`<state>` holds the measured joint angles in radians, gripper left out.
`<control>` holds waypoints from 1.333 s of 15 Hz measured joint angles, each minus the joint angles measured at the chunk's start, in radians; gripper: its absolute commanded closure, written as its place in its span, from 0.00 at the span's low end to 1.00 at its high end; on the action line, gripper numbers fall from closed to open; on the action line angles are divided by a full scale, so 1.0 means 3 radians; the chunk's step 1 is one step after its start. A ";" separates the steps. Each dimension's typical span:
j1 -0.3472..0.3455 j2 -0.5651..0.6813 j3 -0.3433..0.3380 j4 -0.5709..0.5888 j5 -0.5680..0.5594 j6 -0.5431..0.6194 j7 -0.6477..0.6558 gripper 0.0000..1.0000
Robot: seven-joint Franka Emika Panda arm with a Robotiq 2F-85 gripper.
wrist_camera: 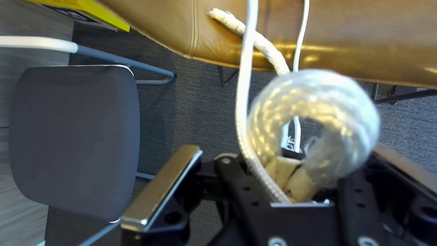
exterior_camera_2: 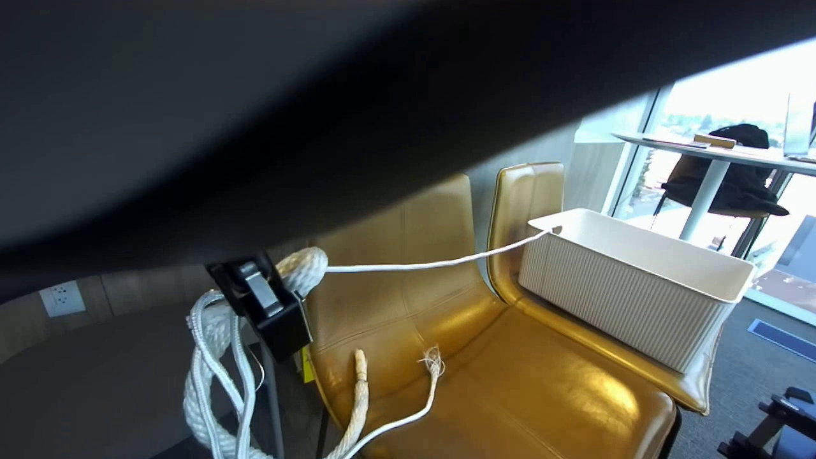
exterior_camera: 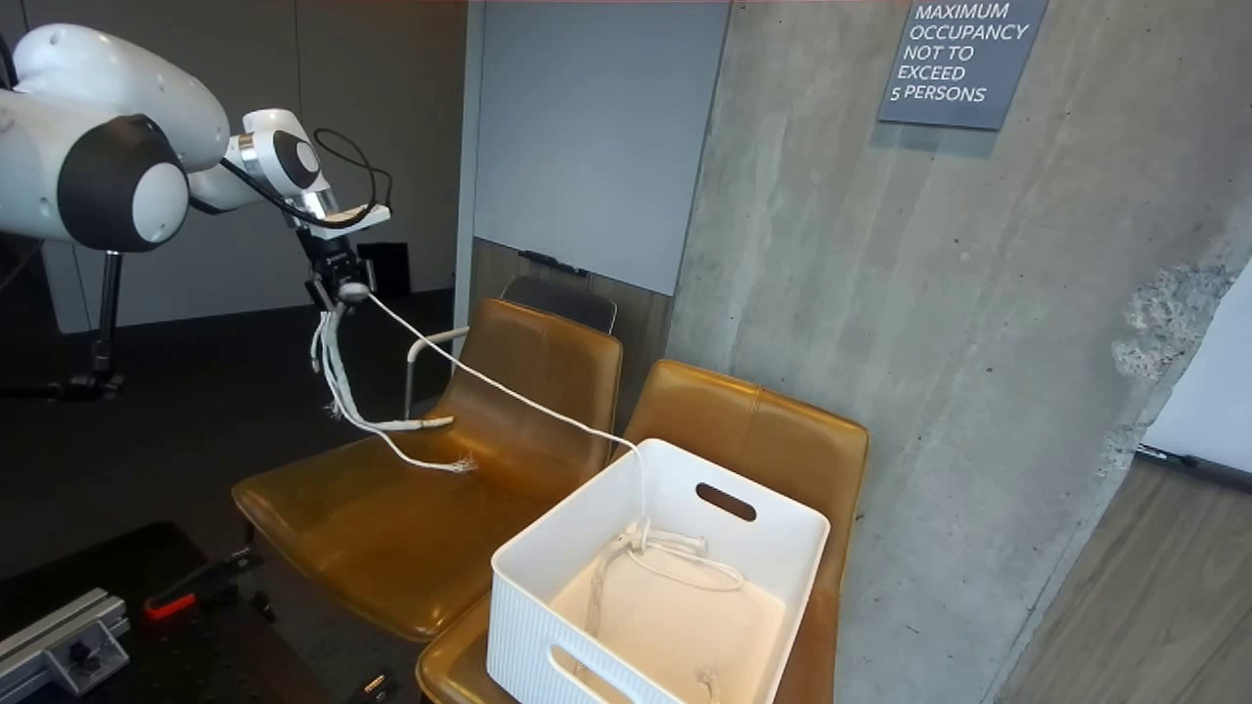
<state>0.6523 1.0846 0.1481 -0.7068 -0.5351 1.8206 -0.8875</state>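
Observation:
My gripper [exterior_camera: 340,286] points down above the left tan chair, shut on a bundle of thick white rope [exterior_camera: 335,357]. A thick rope loop [wrist_camera: 315,82] bulges out of the jaws in the wrist view, and the exact contact is hidden behind it. Frayed rope ends [exterior_camera_2: 433,362] trail onto the chair seat. From the gripper a thin white cord [exterior_camera: 509,391] runs taut to a white ribbed bin [exterior_camera: 817,548] on the right tan chair. Inside the bin the cord meets a knotted rope piece [exterior_camera: 675,543]. In both exterior views the bin stands upright.
Tan leather chairs [exterior_camera: 548,391] stand side by side before a concrete wall [exterior_camera: 929,293]. A grey chair [wrist_camera: 75,136] is beside the gripper. The dark, blurred arm [exterior_camera_2: 255,127] covers the top of an exterior view. A metal rail [exterior_camera: 64,631] lies low in front.

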 measured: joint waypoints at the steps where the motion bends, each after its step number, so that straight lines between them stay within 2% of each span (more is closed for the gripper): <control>1: 0.0000 0.0033 -0.0030 0.0049 0.0036 -0.0007 -0.0006 1.00; 5: -0.0108 0.0063 -0.0219 0.0172 0.0171 -0.0075 -0.0058 1.00; 14: -0.0761 -0.0310 -0.0327 0.0207 0.0167 -0.0262 -0.0201 1.00; 17: -0.0938 -0.0498 -0.0318 -0.0036 0.0185 -0.0262 -0.0255 1.00; 20: -0.1054 -0.0698 -0.0275 -0.0490 0.0263 -0.0231 -0.0265 1.00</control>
<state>0.3362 0.8753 0.0657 -0.8539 -0.4562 1.7514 -0.9671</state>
